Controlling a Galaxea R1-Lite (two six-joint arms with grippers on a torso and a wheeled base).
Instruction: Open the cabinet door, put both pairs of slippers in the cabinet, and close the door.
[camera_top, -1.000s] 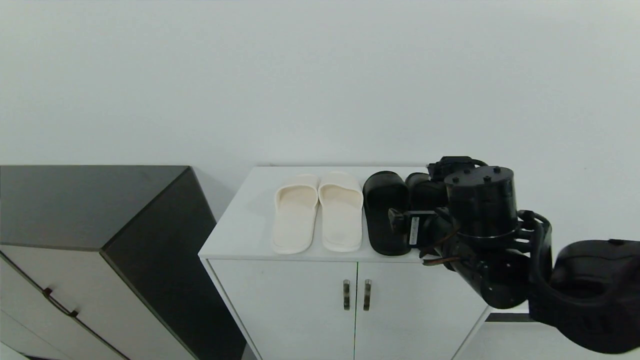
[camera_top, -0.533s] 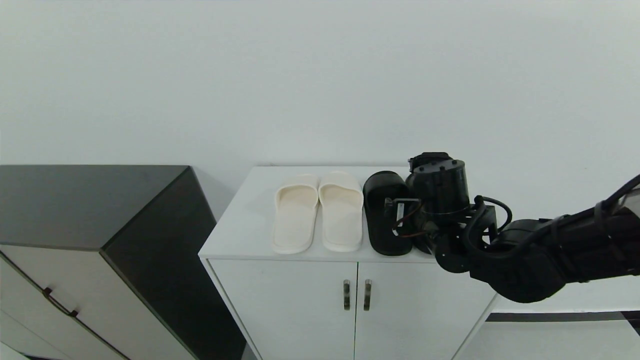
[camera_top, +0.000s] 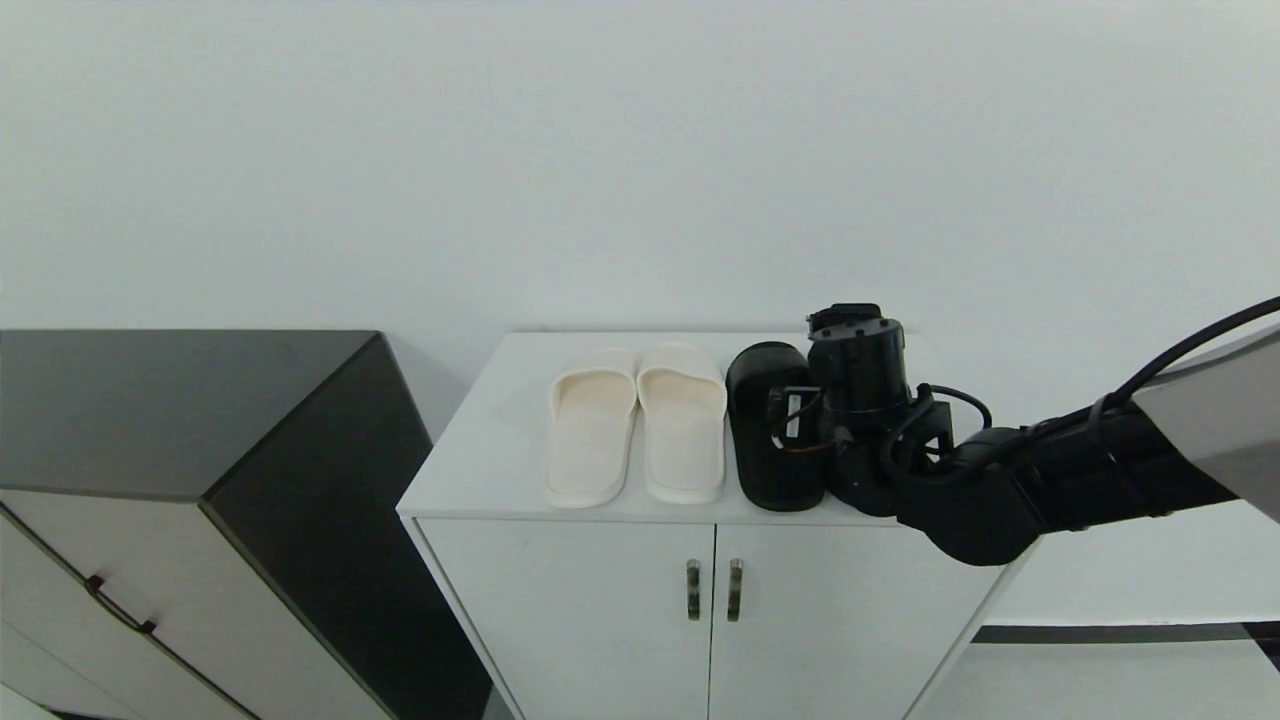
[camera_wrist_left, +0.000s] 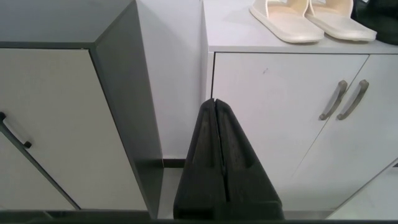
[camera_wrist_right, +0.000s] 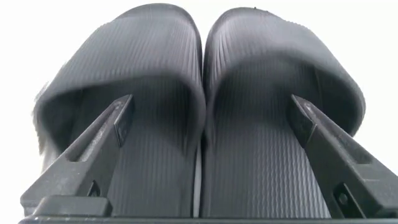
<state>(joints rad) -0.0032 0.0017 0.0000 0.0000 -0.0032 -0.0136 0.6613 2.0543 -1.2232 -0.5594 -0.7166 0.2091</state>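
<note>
— Logging right gripper (camera_wrist_right: 211, 102) at the black pair (camera_top: 768, 428), right end of the white cabinet (camera_top: 470, 450) top. With jaws spread wide, one finger before each slipper; gripping nothing.
— Noted. Left gripper (camera_wrist_left: 215, 109)?
— Pressed closed, empty, low down, facing the gap between dark cabinet (camera_top: 150, 410) and white cabinet.
— Marking doors (camera_top: 580, 620) as shut. Risks?
— Likely pinching just one slipper, or squeezing soft straps and dropping the other. Possibly nudging the cream pair (camera_top: 637, 420), lying just left. Also nowhere to stow with doors shut.
</note>
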